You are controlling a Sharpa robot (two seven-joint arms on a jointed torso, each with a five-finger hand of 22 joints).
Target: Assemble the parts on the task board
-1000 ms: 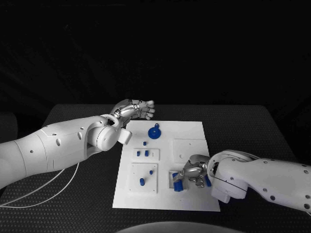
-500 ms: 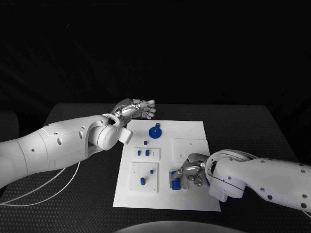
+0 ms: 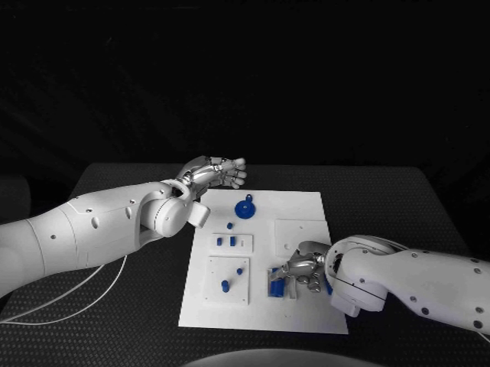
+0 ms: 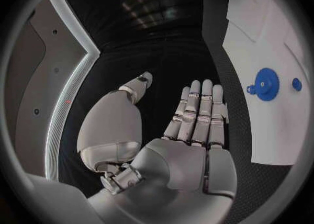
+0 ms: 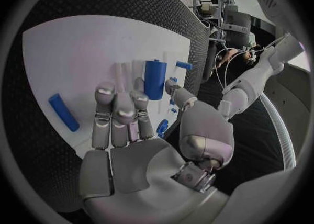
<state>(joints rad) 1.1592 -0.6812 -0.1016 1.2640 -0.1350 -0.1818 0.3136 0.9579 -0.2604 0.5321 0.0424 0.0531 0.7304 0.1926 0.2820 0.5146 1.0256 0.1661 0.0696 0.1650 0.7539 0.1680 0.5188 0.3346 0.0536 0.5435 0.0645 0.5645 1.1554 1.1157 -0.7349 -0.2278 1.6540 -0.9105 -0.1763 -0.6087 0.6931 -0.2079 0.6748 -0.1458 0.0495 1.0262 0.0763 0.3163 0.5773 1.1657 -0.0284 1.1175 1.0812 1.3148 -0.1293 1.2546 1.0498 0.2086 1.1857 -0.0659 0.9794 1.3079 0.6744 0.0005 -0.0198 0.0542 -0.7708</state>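
Note:
The white task board (image 3: 300,210) lies in the middle of the table. My right hand (image 3: 302,269) hovers low over its near right part, fingers curled in, holding nothing. Just past its fingertips (image 5: 106,91) a blue cylinder (image 5: 155,79) lies in a tray on the board; in the head view that cylinder (image 3: 277,285) is at the hand's left. A blue rod (image 5: 63,112) lies flat beside the hand. My left hand (image 3: 215,172) floats off the board's far left corner, flat and empty (image 4: 196,124). A blue gear (image 3: 244,207) sits at the far end of the board (image 4: 261,46).
Several small blue pegs (image 3: 232,241) stand in the board's left plates, with others nearer (image 3: 224,286). A small blue knob (image 4: 296,84) sits beside the gear (image 4: 267,84). White cables (image 3: 79,287) trail over the table under my left arm. Black table surface surrounds the board.
My right hand has shifted slightly over the near right part of the board, by the blue cylinder. The left arm and hand have stayed still.

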